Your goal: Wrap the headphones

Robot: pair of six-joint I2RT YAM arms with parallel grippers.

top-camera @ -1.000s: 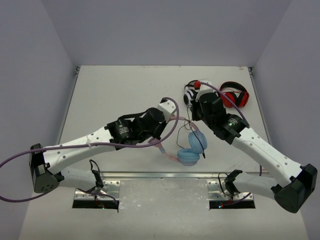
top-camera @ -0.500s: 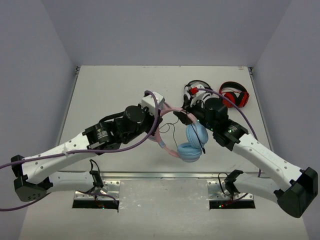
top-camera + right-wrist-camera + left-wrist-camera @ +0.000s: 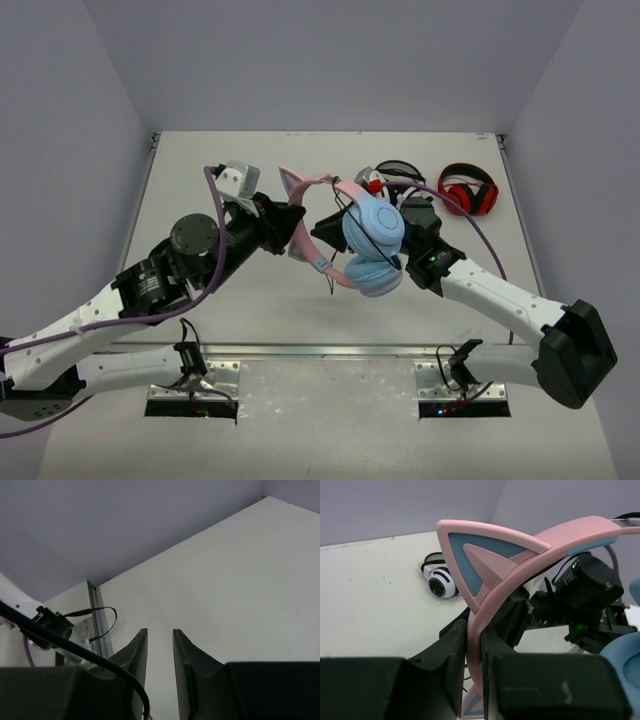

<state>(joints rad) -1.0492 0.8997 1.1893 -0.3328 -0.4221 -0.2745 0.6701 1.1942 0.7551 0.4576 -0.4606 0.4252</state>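
Note:
The headphones are lifted off the table: pink cat-eared headband (image 3: 312,190), two light blue ear cups (image 3: 373,228) stacked one above the other. My left gripper (image 3: 290,224) is shut on the headband; in the left wrist view the band (image 3: 520,555) runs up from between the jaws of my left gripper (image 3: 475,630). The thin black cable (image 3: 331,282) dangles below the band. My right gripper (image 3: 323,232) sits just under the headband beside the cups. In the right wrist view my right gripper (image 3: 160,636) has its jaws a narrow gap apart with bare table between them; the cable (image 3: 75,647) crosses its left finger.
A white-and-black pair of headphones (image 3: 388,178) lies at the back of the table, also in the left wrist view (image 3: 439,582). A red-and-black pair (image 3: 468,190) lies to its right. The table's metal front rail (image 3: 320,350) runs along the near edge.
My left gripper has raised the headphones off the table and carried them back and left. The ear cups now hang high. My right gripper has moved left under the band.

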